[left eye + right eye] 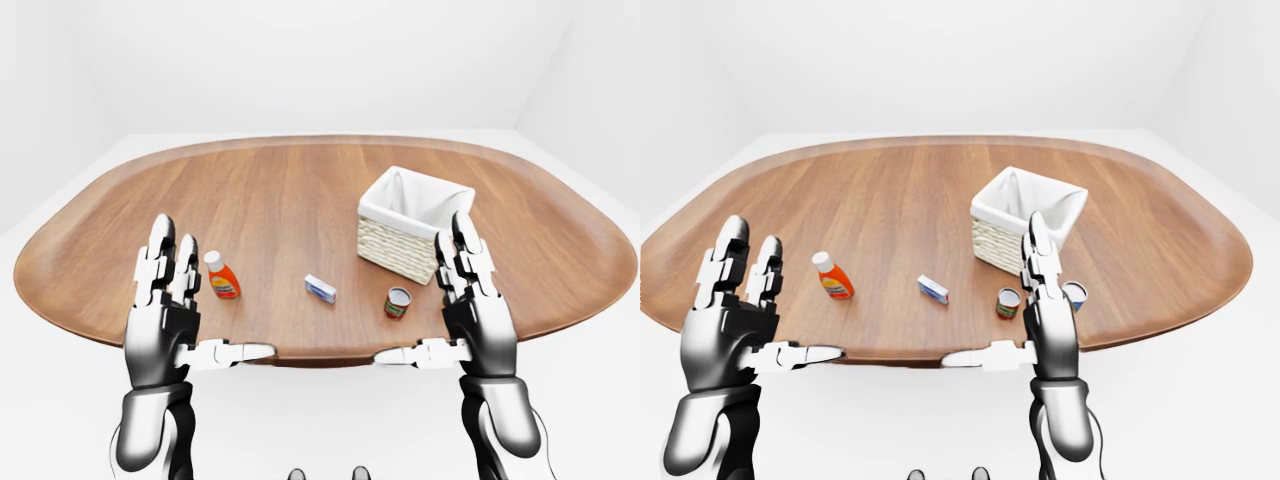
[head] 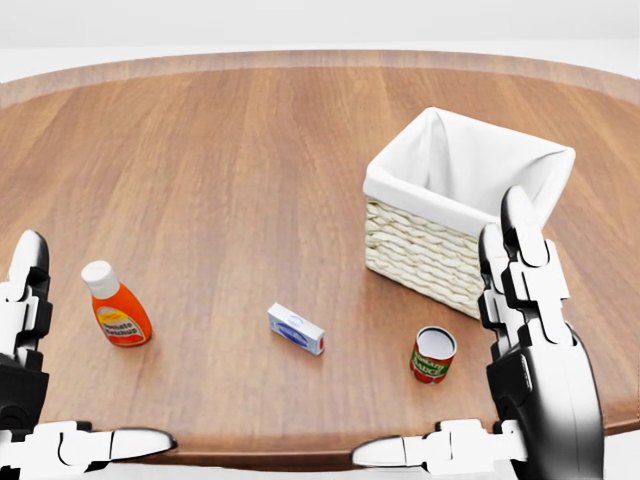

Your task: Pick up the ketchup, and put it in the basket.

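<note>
We are looking at the ketchup (image 2: pixel 116 311) — a small orange-red squeeze bottle with a white cap and a pale label. It is standing on the wooden desk (image 2: pixel 230 160) at the head view's lower left, its cap leaning slightly left. The basket (image 2: pixel 462 205) — pale woven wicker lined with white cloth — is sitting open at the view's right, well apart from the bottle.

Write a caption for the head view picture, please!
Robot's open hands wait while the ketchup stands left of the basket.
</note>
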